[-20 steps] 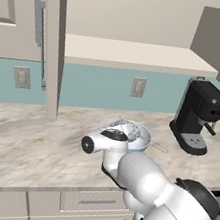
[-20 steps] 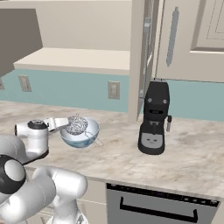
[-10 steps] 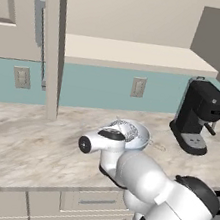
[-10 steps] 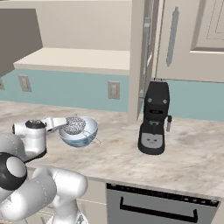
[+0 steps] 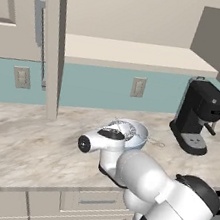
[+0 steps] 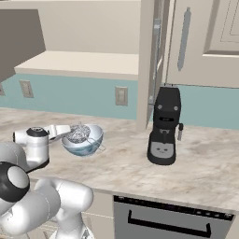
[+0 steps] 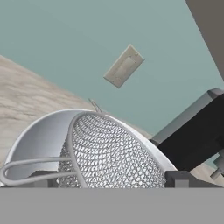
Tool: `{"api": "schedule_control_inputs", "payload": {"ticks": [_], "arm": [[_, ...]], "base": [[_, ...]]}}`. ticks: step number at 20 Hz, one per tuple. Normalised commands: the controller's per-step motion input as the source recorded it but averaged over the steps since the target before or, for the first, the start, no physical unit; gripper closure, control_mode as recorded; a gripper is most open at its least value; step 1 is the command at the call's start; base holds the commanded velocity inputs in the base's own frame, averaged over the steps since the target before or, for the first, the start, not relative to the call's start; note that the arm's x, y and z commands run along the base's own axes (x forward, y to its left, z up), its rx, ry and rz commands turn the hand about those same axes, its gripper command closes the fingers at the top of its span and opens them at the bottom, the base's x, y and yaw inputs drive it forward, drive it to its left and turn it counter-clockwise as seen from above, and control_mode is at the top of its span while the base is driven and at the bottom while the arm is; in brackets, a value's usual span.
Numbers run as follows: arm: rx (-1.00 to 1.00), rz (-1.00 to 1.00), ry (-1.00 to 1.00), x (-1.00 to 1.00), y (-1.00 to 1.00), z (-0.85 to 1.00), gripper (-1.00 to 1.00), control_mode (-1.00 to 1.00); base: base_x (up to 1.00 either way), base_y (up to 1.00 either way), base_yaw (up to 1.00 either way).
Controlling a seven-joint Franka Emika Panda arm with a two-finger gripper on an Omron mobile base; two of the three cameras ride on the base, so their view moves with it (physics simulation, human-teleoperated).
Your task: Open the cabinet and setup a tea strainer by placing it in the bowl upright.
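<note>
The bowl (image 6: 89, 143) stands on the counter, pale blue outside and white inside, also in the left base view (image 5: 139, 136). The grey mesh tea strainer (image 6: 77, 134) rests inside it, its wire handle over the rim; up close, the mesh (image 7: 114, 154) fills only part of the bowl (image 7: 38, 141). My gripper (image 7: 109, 179) is level with the bowl, open, with one fingertip (image 7: 40, 178) on each side of the strainer and a gap to the mesh. In the right base view the gripper (image 6: 59, 130) reaches in from the bowl's left. The cabinet door (image 5: 45, 45) stands open, showing its pale shelf (image 5: 136, 54).
A black coffee machine (image 6: 164, 126) stands on the counter to the right of the bowl, also seen in the left base view (image 5: 199, 117). A wall outlet (image 7: 124, 66) sits on the teal backsplash behind the bowl. The other cabinet door (image 6: 207, 42) is shut. Drawers run under the counter edge.
The jaws have spread apart and let go of the tea strainer, which stays in the bowl. The hand has barely shifted.
</note>
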Motion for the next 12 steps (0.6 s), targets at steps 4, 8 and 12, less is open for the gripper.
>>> {"api": "schedule_control_inputs", "payload": {"ticks": [4,8,12], "arm": [[0.00,0.00,0.00,0.00,0.00,0.00,-1.00,-1.00],[0.02,0.00,0.01,-0.05,0.00,0.22,-1.00,-1.00],[0.12,0.00,0.05,-0.21,0.00,0.37,-1.00,-1.00]], "base": [[0.00,0.00,0.00],[0.00,0.00,0.00],[0.00,0.00,0.00]]}}
